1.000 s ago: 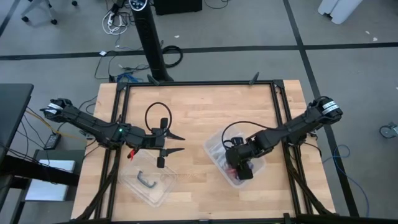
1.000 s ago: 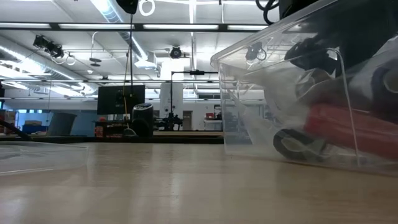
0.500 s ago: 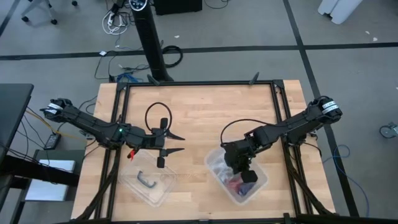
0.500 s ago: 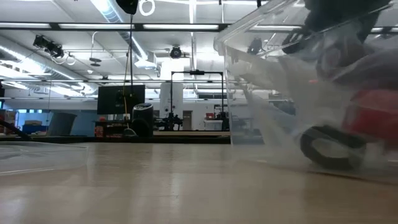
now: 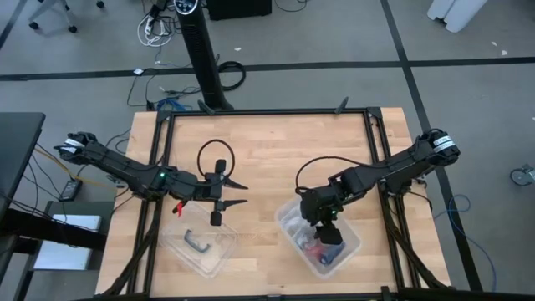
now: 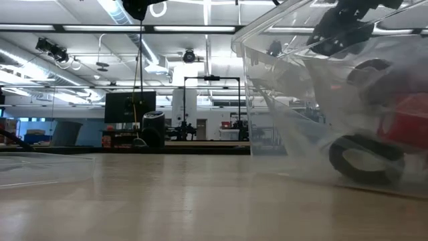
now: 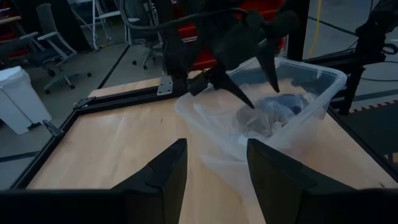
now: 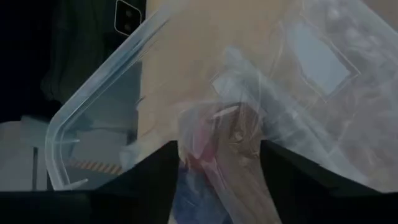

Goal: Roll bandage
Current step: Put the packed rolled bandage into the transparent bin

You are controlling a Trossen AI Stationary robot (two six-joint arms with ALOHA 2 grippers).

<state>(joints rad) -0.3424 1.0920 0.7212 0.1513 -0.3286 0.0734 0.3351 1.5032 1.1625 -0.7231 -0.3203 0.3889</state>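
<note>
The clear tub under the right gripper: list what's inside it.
The tub holds crumpled clear plastic bags, something red and a dark ring-shaped item. The bags cover whatever else is there; no bandage shows.

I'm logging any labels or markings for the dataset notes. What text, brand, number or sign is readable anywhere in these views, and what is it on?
None can be read.
The clear plastic tub under the right gripper: pale label-like patches show among its contents, no legible print.
Dark screen in the room behind the table: too far off to read.
The left gripper: no marking visible.
</note>
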